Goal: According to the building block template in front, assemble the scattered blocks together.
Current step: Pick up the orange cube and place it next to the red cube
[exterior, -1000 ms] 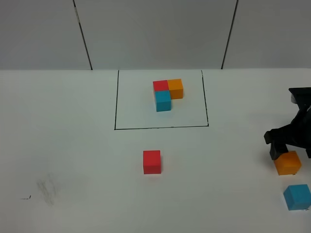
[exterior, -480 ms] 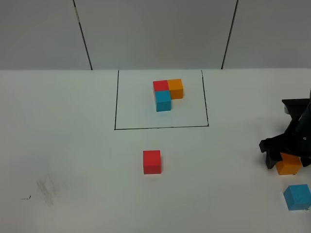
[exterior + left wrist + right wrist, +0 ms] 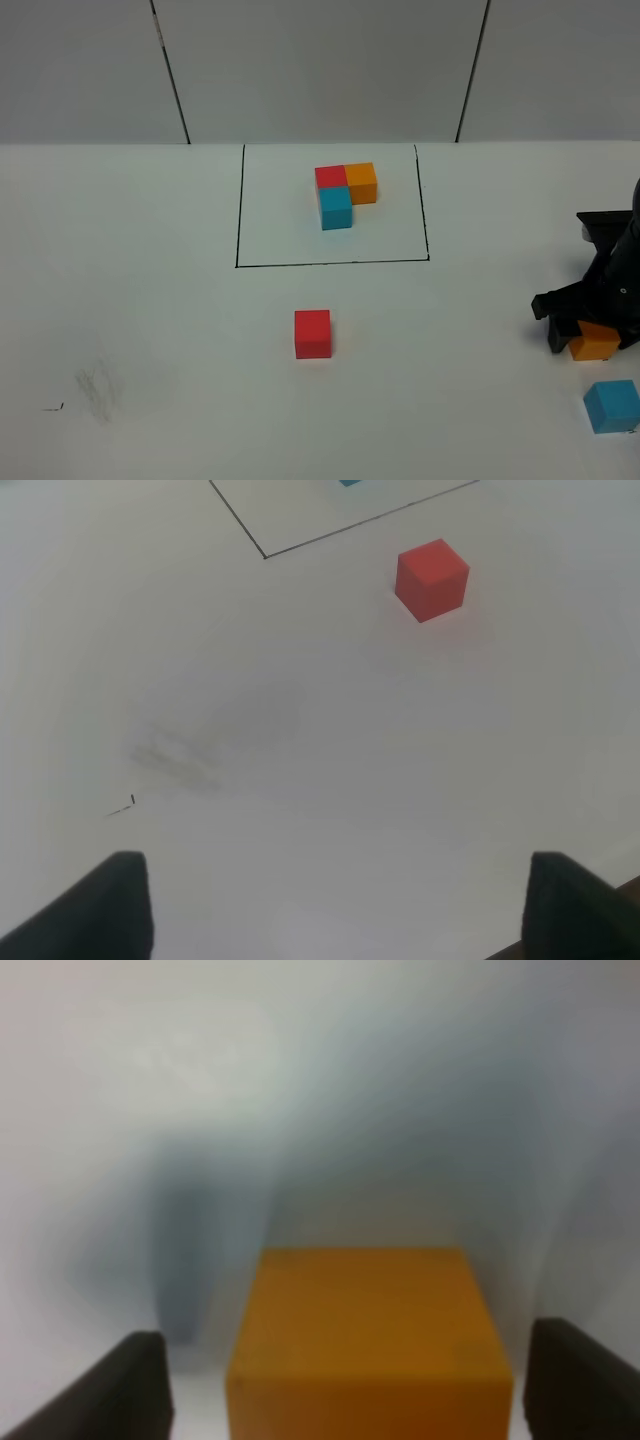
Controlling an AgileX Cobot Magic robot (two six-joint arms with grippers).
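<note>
Matte orange cube [image 3: 594,345], four o'clock on white table [image 3: 150,300]: fingers of right gripper [image 3: 358,1380] straddle it, parted, untouching; left gripper [image 3: 345,900] fingers wide open; hazard: off-centre closure could twist it.

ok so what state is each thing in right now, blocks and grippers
building block template: assembled as an L, untouched
red cube: loose, alone, untouched
orange cube: loose, not gripped yet
blue cube: loose, untouched
left gripper: open, empty
right gripper: open, jaws either side of the orange cube, gaps showing
</note>
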